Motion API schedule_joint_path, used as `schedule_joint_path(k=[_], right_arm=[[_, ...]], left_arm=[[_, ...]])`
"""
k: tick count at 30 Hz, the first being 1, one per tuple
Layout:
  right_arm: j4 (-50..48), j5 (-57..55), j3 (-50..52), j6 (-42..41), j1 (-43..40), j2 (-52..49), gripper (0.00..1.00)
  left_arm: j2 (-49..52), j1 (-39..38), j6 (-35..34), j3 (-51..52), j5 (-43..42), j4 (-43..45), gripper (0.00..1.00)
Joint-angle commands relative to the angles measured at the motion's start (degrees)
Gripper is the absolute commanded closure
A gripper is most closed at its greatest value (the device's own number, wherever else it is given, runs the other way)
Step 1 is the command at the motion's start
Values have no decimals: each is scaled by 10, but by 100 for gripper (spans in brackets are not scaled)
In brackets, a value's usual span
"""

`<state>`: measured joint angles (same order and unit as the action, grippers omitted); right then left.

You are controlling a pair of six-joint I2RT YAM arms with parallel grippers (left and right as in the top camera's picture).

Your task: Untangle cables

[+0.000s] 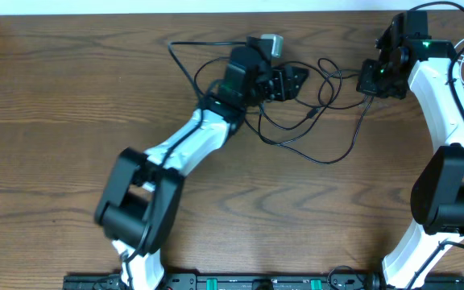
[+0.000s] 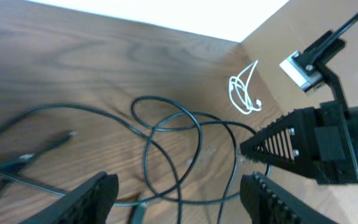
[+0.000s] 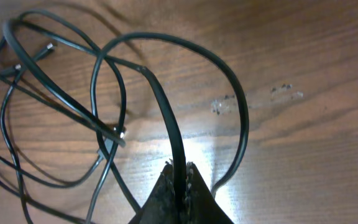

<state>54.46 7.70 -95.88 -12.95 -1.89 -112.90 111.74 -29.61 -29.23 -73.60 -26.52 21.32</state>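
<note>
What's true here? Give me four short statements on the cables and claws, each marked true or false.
1. The right claw is shut on the black cable. True.
2. The left claw grips the white cable. False: it stands wide open, holding nothing.
3. The white cable lies apart from the black cable's loops. True.
4. The black cable lies in one straight line. False: it crosses itself in several loops.
</note>
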Motion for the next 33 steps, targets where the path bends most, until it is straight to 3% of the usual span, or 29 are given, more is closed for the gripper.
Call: schedule_joint_path(k=[1,12,17,23,33], right_arm=[[2,4,1,9,5,-2,99],[2,4,1,8,12,-2,99],[2,4,1,11,14,-2,99],[-10,83,1,42,19,-3,99],[-25,303,40,152,54,-3,99]], left_arm=[[41,-18,-51,-8,7,63,31],[127,-73,-85,-8,110,161,28],[141,-85,10,-9,137,154,36],[122,-60,107,-9,115,81,39],[-47,40,142,-9,90,-147,39]])
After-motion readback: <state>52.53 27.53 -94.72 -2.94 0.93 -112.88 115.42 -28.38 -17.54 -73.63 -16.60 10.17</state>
